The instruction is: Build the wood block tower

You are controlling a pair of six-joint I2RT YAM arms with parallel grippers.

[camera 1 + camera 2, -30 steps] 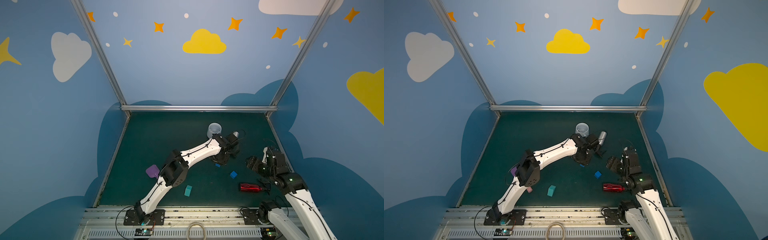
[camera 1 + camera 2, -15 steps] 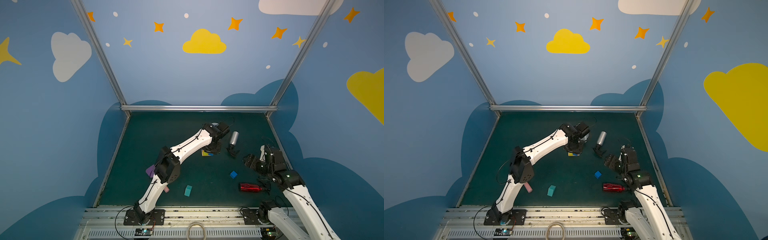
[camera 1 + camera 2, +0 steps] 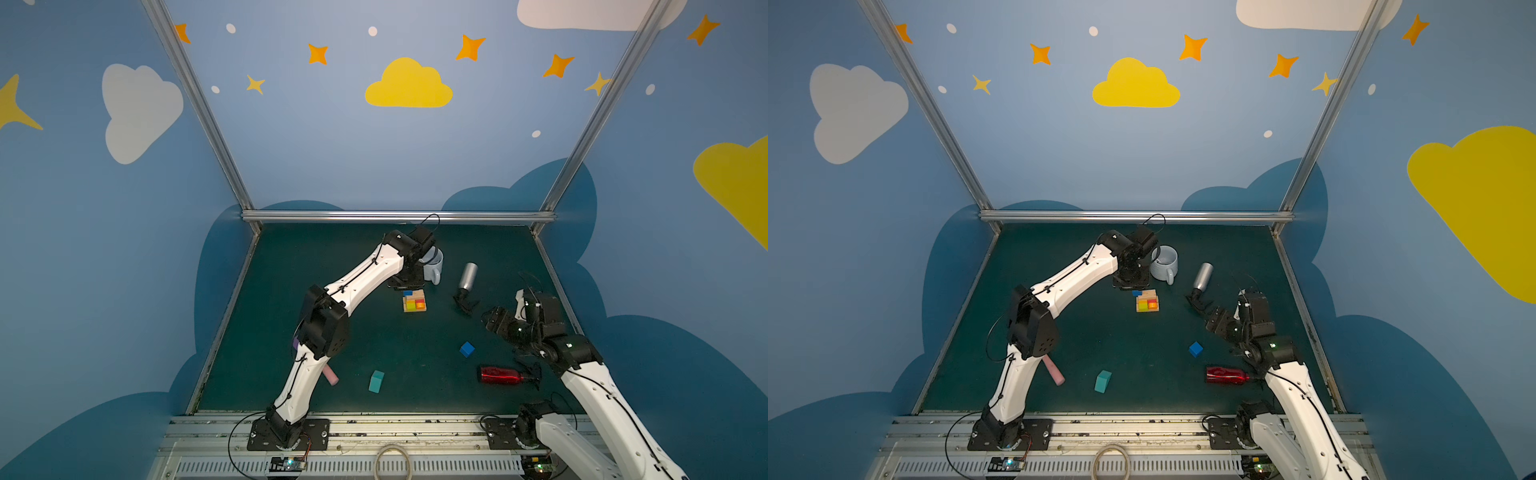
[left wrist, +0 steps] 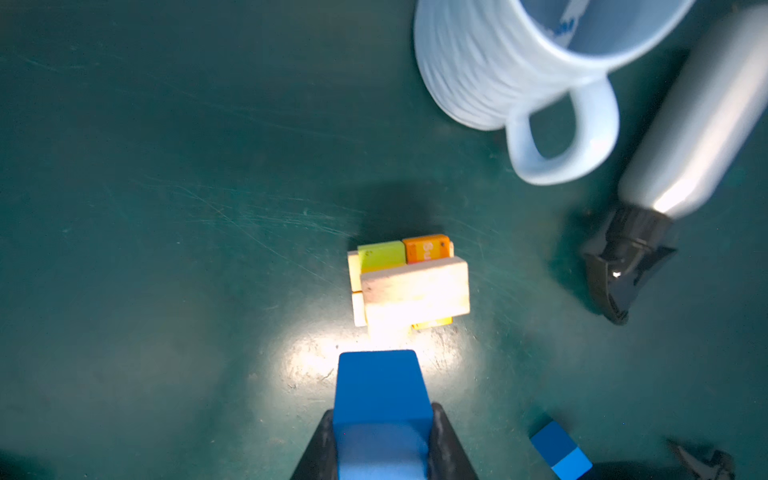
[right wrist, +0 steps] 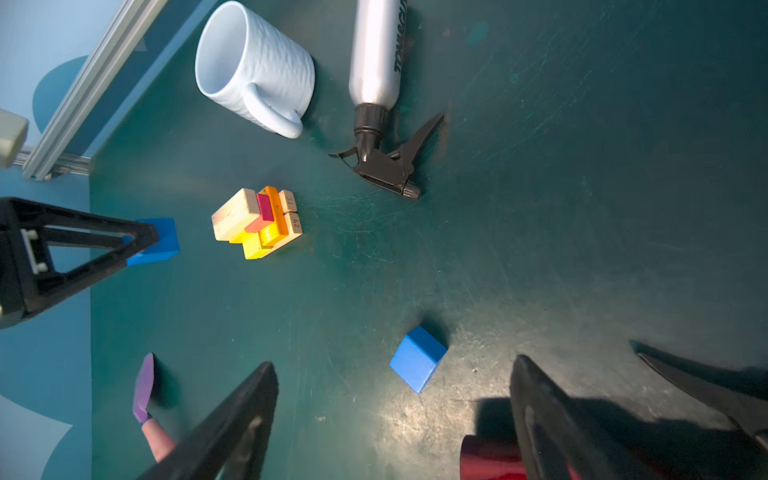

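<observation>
Taking the table as a clock face in a top view, with 12 at the back wall: the left gripper (image 4: 382,436) has its fingers pinching a blue cube (image 4: 380,390) by two opposite faces; the tower (image 3: 414,301) lies just at 6 o'clock from that cube, apart from it and not touching; how high the cube hangs above the mat I cannot tell. The tower's topmost tan bar (image 4: 415,286) has its long axis running the same way as the line from finger to finger, so I judge the cube could go down on it squarely after a short shift toward 6 and no turn of the wrist. The left arm is plainly the nearer to the tower.

Around it: a white mug (image 3: 433,266) at 1 o'clock of the tower, close beside the left wrist, the likeliest thing to be knocked; a silver spray bottle (image 3: 468,276) lying on its side at 2 o'clock; the right gripper (image 3: 490,320) at 3 o'clock, fingers spread wide and empty, well apart; a second blue cube (image 3: 467,349) loose at 4 o'clock, nearer the right arm; a red bottle (image 3: 500,375) beyond it; a teal piece (image 3: 376,381) at 7 o'clock; a spatula (image 3: 331,375) at 8 o'clock, partly under the left arm. Nothing lies between the held cube and the tower.
</observation>
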